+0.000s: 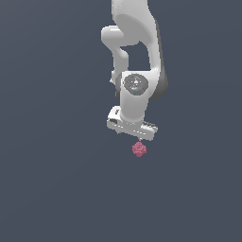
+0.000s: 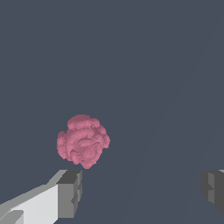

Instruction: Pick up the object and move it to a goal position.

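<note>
The object (image 1: 139, 149) is a small pink-red bumpy blob lying on the flat dark grey ground. In the exterior view my white arm hangs over it, and my gripper (image 1: 132, 136) sits just above and slightly to the exterior view's left of the blob. In the wrist view the object (image 2: 83, 141) lies just past the tip of one grey finger pad (image 2: 70, 192), not between the two. The other finger pad (image 2: 213, 188) is far across the picture. My gripper (image 2: 142, 190) is wide open and holds nothing.
Only the plain dark grey ground (image 1: 56, 189) shows around the arm. No goal marker or other object is in view.
</note>
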`<state>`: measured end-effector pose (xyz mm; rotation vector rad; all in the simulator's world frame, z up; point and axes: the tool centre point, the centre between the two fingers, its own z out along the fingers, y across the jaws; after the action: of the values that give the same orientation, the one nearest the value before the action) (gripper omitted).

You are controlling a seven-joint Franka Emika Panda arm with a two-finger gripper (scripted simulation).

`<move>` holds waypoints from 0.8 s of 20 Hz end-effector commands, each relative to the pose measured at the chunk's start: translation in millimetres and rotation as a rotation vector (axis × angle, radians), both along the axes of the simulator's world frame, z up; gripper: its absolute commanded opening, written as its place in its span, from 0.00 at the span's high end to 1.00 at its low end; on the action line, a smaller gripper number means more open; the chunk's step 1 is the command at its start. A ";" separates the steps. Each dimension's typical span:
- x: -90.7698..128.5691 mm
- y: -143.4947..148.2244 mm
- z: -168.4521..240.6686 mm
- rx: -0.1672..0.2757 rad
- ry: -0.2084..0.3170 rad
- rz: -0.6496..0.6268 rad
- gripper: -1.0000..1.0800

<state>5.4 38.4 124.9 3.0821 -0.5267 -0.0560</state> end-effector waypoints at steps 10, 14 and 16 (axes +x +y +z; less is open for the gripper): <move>9.6 24.7 -14.6 -0.003 -0.017 -0.282 0.04; 12.6 33.3 -19.6 -0.004 -0.023 -0.379 0.04; 14.1 37.7 -22.1 -0.004 -0.025 -0.428 0.04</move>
<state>18.3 72.8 104.7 2.9289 -1.1165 -0.0229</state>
